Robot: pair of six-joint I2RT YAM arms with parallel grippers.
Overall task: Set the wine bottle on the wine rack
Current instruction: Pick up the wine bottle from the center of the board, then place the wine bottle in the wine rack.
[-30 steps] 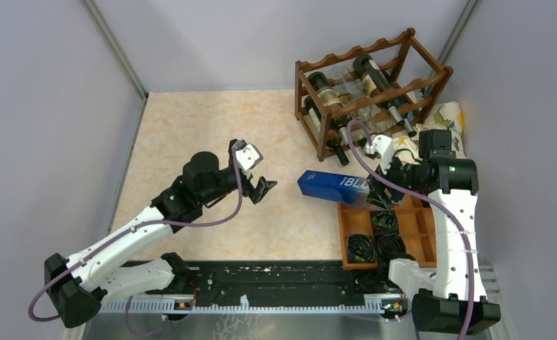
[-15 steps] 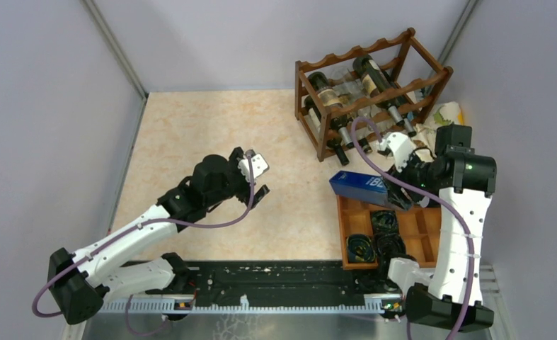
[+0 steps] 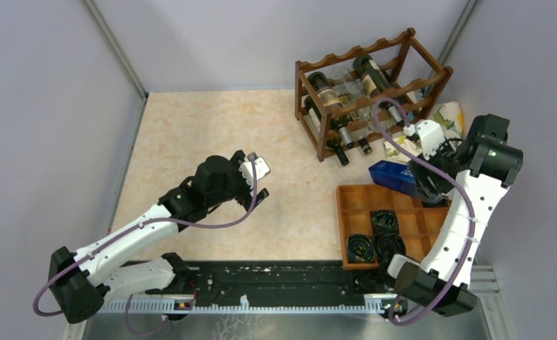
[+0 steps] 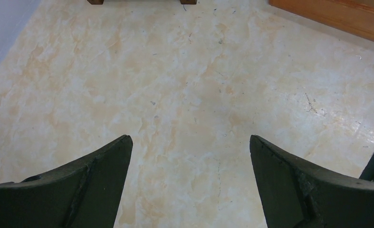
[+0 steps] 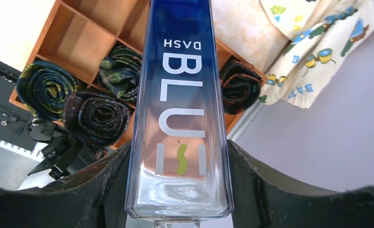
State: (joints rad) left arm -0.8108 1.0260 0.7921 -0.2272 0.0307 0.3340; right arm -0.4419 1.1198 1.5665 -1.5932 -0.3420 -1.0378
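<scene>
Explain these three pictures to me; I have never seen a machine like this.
You are looking at two robot arms bolted at the near edge of a marbled table. The wide picture comes from a camera above and behind them. The other two come from a camera on each wrist, looking along its own hand. The left hand is open and holds nothing, over bare table. The right hand is closed on a square blue bottle, lifted above a wooden tray that holds rolled ties. Behind stands the wine rack, with several bottles already lying in it, and a patterned cloth beside it. The blue bottle belongs on that rack.
</scene>
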